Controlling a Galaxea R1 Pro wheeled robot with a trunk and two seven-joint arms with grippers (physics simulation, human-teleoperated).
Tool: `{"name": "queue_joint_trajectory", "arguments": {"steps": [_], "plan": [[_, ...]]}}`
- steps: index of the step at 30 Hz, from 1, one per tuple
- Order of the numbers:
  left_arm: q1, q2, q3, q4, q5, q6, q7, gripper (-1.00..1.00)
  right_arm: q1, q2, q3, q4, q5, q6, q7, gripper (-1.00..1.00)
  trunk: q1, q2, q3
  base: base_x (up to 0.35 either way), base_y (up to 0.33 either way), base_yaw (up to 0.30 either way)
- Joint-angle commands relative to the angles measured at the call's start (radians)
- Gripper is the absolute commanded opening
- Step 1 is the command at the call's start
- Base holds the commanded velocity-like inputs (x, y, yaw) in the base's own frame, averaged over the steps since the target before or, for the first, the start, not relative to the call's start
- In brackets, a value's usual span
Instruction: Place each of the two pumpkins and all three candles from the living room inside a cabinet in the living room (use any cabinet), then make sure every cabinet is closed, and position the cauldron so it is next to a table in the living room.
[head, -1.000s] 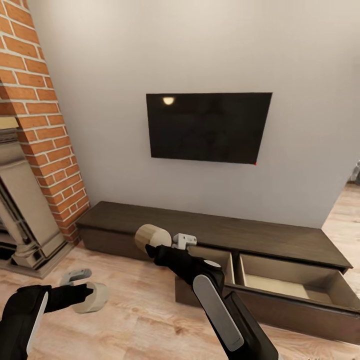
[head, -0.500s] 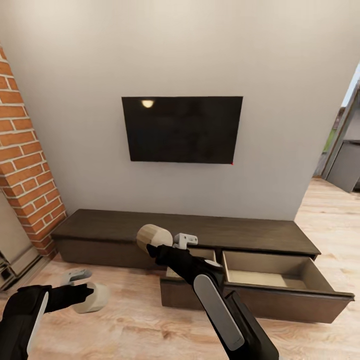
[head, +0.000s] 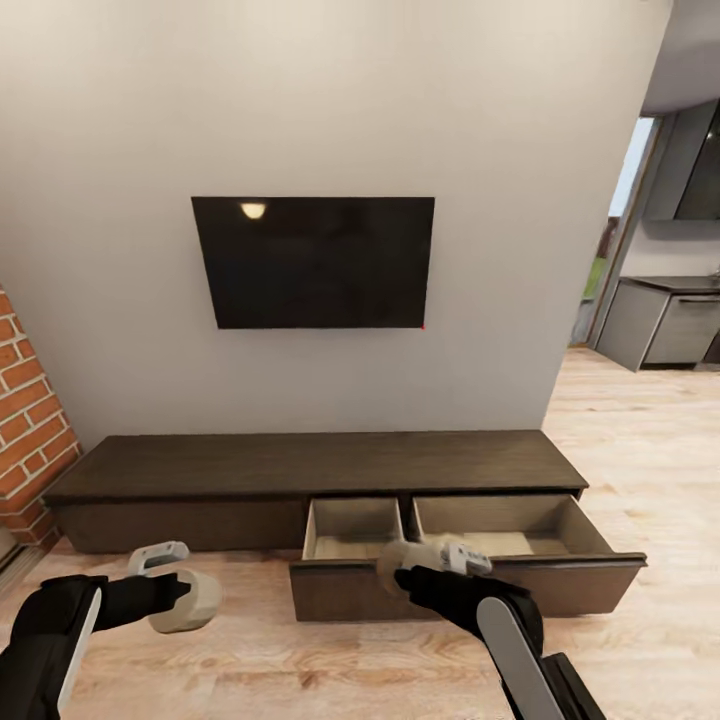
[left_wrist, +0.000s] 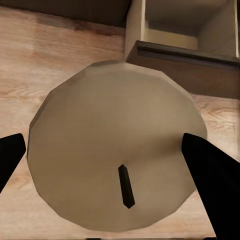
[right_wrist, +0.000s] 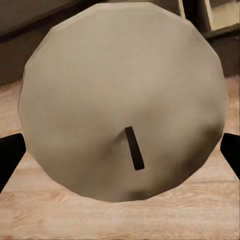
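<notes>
The dark-brown cabinet (head: 300, 465) runs along the wall, with two drawers pulled open: a left drawer (head: 352, 530) and a right drawer (head: 505, 525), both showing pale interiors. My right gripper (head: 422, 562) is shut on a beige candle (head: 402, 563) and hangs at the front edge of the open drawers. My left gripper (head: 178, 588) is shut on a second candle (head: 192, 602) above the floor, left of the drawers. The left wrist view looks onto its candle's top (left_wrist: 115, 150) with a dark wick, between black fingers (left_wrist: 212, 177). The right wrist view gives the same look at the other candle (right_wrist: 122, 100).
A black TV (head: 315, 262) hangs on the wall above the cabinet. A brick fireplace corner (head: 25, 455) stands at the left. A doorway at the right opens onto a room with grey units (head: 655, 320). Wooden floor (head: 640, 460) spreads in front and to the right.
The camera has swung to the right, shifting the whole view. My right arm has come down, bringing its candle from cabinet-top height to the open drawers' front. The left arm keeps its pose.
</notes>
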Motion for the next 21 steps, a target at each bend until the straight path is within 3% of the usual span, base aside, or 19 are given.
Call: {"name": "queue_joint_trajectory", "arguments": {"steps": [1,6,13,18,21], "plan": [[0.000,-0.004,0.001,0.004,-0.008,0.001,-0.011,-1.00,0.029,-0.004,-0.012,-0.004,-0.021,-0.009,-0.011,-1.00,0.000,-0.001,-0.001,0.000,0.000,-0.123],[0.004,-0.011,-0.002,0.013,-0.013,-0.004,-0.007,-1.00,0.106,-0.008,-0.088,-0.003,-0.020,-0.009,-0.013,-1.00,0.000,-0.001,-0.005,0.000,0.000,-0.035],[0.004,-0.025,-0.007,0.050,-0.015,-0.008,-0.003,-1.00,0.158,-0.011,-0.100,0.014,0.006,-0.059,-0.013,-1.00,-0.015,0.027,-0.004,0.000,0.000,-0.001],[0.004,-0.032,-0.008,0.052,-0.015,-0.012,-0.005,-1.00,0.183,-0.042,-0.100,0.025,0.012,-0.109,-0.011,-1.00,-0.015,0.027,-0.012,0.000,-0.079,0.000],[0.004,-0.032,-0.008,0.052,-0.015,-0.012,-0.004,-1.00,0.184,-0.045,-0.100,0.050,0.012,-0.130,-0.010,-1.00,-0.015,0.027,-0.017,0.000,-0.265,0.000]]}}
